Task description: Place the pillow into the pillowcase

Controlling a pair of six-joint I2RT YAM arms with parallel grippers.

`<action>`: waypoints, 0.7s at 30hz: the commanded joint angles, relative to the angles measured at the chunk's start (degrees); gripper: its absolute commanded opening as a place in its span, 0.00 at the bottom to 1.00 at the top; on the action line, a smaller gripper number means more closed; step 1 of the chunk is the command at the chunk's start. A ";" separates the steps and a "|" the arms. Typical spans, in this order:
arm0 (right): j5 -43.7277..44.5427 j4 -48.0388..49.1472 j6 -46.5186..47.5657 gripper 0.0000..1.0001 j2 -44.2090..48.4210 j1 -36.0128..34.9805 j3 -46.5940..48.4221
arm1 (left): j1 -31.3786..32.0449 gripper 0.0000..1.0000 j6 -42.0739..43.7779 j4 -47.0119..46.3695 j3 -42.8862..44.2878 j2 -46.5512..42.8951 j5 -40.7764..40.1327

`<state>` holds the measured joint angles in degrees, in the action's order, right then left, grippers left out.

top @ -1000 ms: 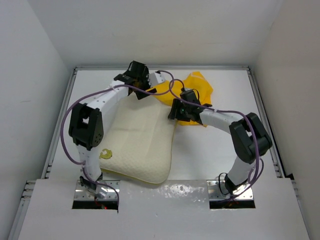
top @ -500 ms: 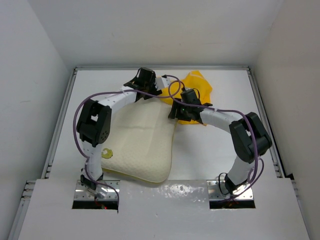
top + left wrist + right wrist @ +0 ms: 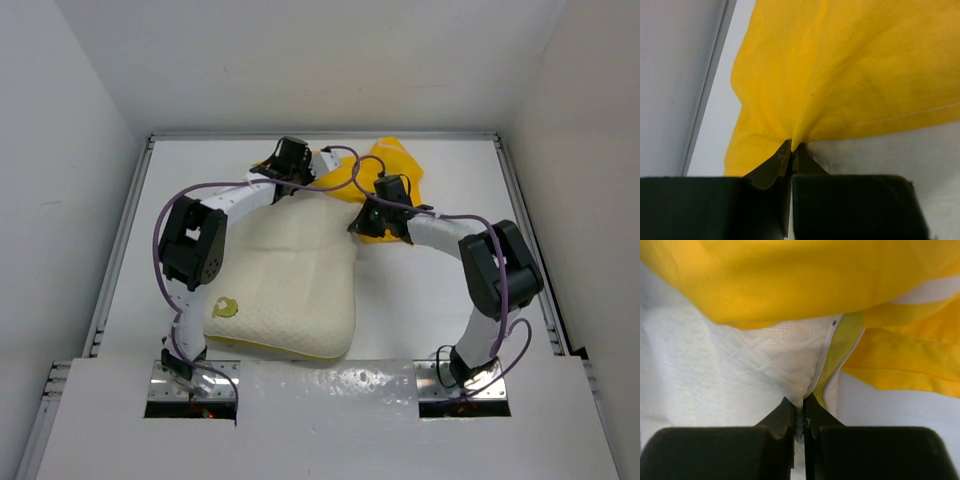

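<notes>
Soft, even light from above filled my workspace. The white table was bright without glare, and my arms cast only faint shadows. The overhead view was sharp. At both wrists my fingers were dark and blurred up close, the pillowcase glowed saturated yellow, and the pillow showed its quilting clearly.

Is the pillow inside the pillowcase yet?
Mostly out: nearly the whole pillow lies bare, only its far corner under the bunched pillowcase.
</notes>
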<state>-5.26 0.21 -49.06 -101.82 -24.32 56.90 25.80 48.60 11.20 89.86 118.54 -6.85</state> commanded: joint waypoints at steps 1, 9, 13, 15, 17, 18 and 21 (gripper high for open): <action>3.41 0.85 -0.69 0.00 -0.66 3.22 1.54 | -1.54 0.00 -7.72 4.86 4.71 -0.50 1.83; 8.76 -5.46 10.79 0.00 -4.69 8.23 16.72 | -3.30 0.00 -16.51 26.22 14.02 -3.40 17.36; 12.02 -9.08 17.32 0.04 -10.05 8.67 28.84 | -2.16 0.00 -20.20 29.05 11.74 -3.93 24.77; 13.16 -10.66 19.61 0.21 -12.77 9.37 31.85 | -1.72 0.00 -22.04 29.40 11.39 -4.20 27.41; 13.43 -11.10 21.97 0.53 -13.84 10.07 34.84 | -1.02 0.00 -22.76 30.19 11.82 -4.63 29.42; 13.52 -11.19 22.86 0.59 -14.10 10.43 35.64 | -0.84 0.00 -23.19 30.72 12.17 -4.72 30.22; 13.17 -10.58 27.60 0.78 -12.79 10.87 37.57 | -0.58 0.16 -22.06 32.65 14.19 -5.25 31.90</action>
<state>5.87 -12.14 -28.12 -116.49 -14.24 90.76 23.83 28.01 40.40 101.86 117.34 18.50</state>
